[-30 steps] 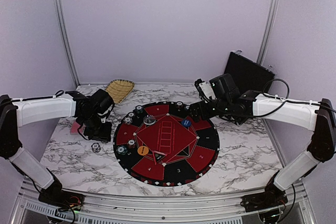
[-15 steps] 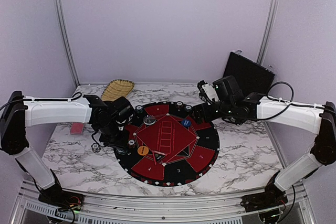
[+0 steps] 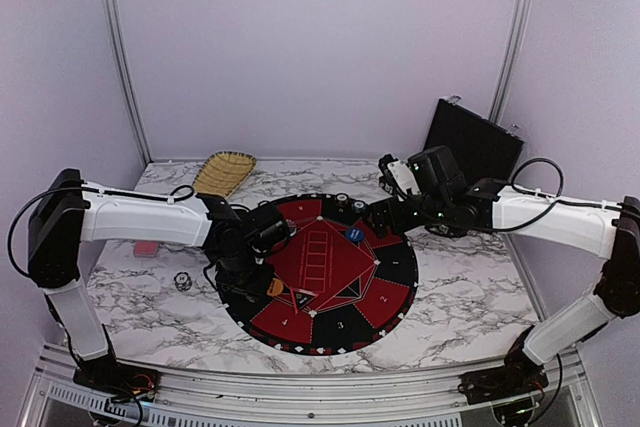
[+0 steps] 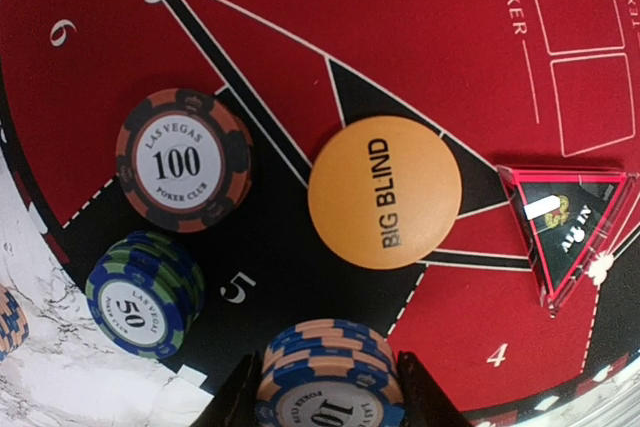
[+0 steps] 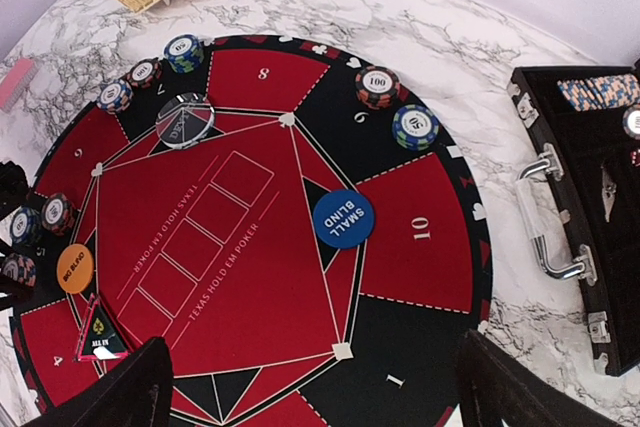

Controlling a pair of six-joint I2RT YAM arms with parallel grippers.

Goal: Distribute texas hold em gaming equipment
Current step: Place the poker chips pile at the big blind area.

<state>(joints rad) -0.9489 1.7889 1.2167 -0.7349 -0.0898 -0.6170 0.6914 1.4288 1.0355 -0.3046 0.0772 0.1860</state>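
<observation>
Marble table [image 3: 470,297], round mat [image 3: 340,325], chips [image 4: 183,159], lilac walls [image 3: 320,47]

Soft, even light fills all three views; only faint, blurry shadows lie on the marble worktop [image 3: 450,297]. The top view splays its frame posts [image 3: 118,47] outward toward the upper corners. In the left wrist view the lettering on the orange disc [image 4: 385,192] is crisp, while the fingers [image 4: 238,409] and the chip stack [image 4: 330,377] between them, at the bottom edge, look dim and soft.

I see the orange BIG BLIND disc [image 4: 385,192] lying flat mid-frame — 100 stack [image 4: 183,159] and 50 stack [image 4: 145,292] at left, 10 stack [image 4: 330,382] at bottom edge.
</observation>
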